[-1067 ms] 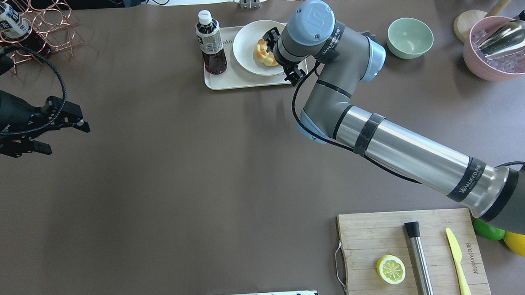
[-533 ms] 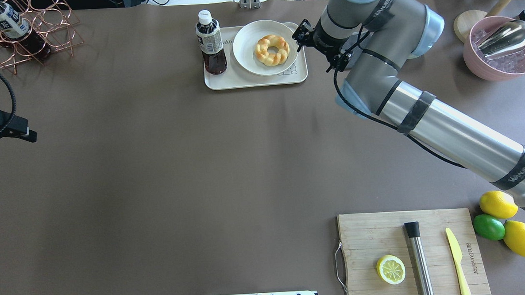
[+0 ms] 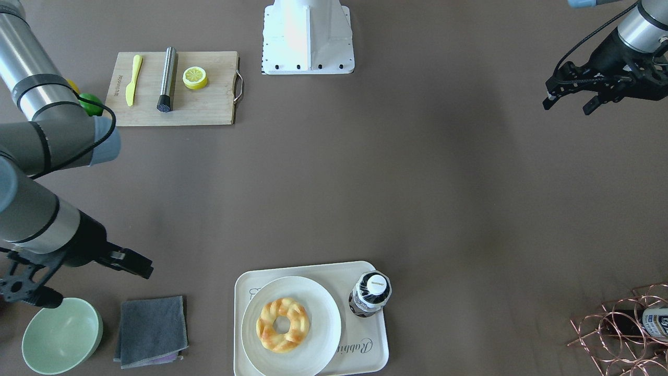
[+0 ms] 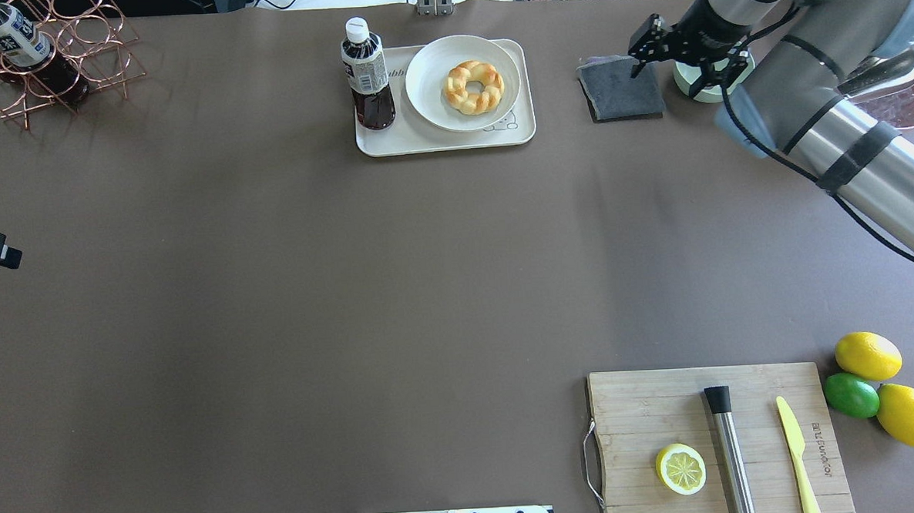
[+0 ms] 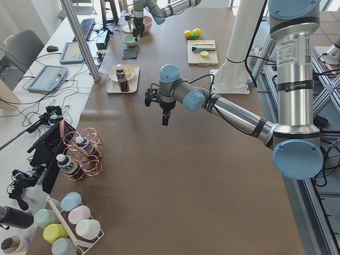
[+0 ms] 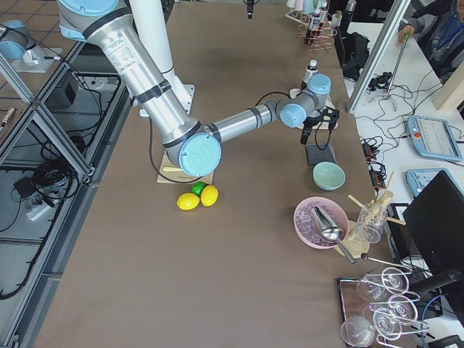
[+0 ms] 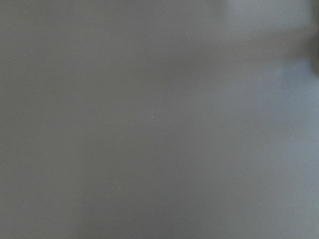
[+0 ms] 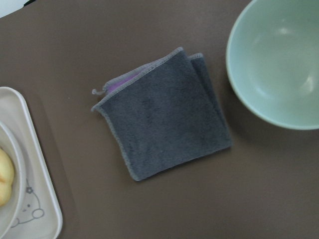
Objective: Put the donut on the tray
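The golden twisted donut [image 4: 474,87] lies on a round white plate [image 4: 430,80] that stands on the cream tray [image 4: 421,138] at the table's far middle. It also shows in the front view [image 3: 282,324], on the tray [image 3: 360,350]. My right gripper [image 4: 669,76] is open and empty, hovering over a grey cloth to the right of the tray, apart from the donut. Its wrist view shows the tray's corner [image 8: 35,189] and a sliver of donut [image 8: 4,179]. My left gripper [image 3: 566,107] is open and empty, far off at the table's left side.
A dark drink bottle [image 4: 366,75] stands on the tray's left part. The grey cloth [image 4: 619,87] and a green bowl [image 3: 61,334] lie right of the tray. A cutting board [image 4: 664,409] with a lemon half is near right. A wire rack [image 4: 54,50] is far left.
My right gripper has drawn back from the plate to the right, over the grey cloth, leaving the donut on the plate. My left gripper has withdrawn to the left edge.
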You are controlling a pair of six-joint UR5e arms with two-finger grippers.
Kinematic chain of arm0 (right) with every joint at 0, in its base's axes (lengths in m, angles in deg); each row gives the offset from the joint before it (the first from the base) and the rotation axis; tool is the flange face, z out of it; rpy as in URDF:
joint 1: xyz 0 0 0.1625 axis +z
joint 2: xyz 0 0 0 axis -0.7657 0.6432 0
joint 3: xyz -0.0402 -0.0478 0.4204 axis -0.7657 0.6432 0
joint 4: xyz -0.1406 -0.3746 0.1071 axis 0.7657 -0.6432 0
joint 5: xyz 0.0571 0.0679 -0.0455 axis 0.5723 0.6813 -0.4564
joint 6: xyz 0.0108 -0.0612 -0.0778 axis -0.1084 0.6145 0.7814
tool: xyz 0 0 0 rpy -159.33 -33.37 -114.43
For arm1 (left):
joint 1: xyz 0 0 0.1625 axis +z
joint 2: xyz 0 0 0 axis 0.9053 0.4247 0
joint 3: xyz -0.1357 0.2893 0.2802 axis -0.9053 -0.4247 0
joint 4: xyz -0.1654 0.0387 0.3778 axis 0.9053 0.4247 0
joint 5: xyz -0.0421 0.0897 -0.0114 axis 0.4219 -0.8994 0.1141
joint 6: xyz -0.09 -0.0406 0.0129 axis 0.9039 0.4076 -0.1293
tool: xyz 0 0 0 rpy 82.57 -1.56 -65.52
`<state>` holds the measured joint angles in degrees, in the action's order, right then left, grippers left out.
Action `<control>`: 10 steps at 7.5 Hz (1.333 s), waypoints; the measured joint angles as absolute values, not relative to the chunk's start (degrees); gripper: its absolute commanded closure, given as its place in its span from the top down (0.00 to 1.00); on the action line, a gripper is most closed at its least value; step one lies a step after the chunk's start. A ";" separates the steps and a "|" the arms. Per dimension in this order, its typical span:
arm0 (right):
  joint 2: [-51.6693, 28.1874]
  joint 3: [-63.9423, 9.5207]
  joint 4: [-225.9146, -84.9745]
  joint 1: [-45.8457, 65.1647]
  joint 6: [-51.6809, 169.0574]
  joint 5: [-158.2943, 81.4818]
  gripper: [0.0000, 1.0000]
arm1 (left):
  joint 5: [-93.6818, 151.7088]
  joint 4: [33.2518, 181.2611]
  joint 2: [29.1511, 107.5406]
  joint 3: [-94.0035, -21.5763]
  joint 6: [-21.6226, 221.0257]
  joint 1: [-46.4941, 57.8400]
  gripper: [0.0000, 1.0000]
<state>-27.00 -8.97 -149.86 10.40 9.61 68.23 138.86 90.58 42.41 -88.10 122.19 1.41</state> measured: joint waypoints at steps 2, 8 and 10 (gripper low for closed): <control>-21.93 -9.92 -150.14 16.18 23.68 71.91 1.00 | 138.95 90.56 41.08 -87.54 118.50 1.19 0.97; -2.92 -24.23 -159.13 25.52 55.04 72.28 1.00 | 139.04 90.48 40.63 -83.59 109.65 -1.32 0.97; 0.21 -25.33 -162.15 28.59 63.96 72.57 1.00 | 139.05 90.40 40.97 -80.84 104.58 -3.85 0.97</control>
<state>0.21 -25.33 -162.15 28.59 63.96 72.57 139.05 90.40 40.97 -80.84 104.58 -3.85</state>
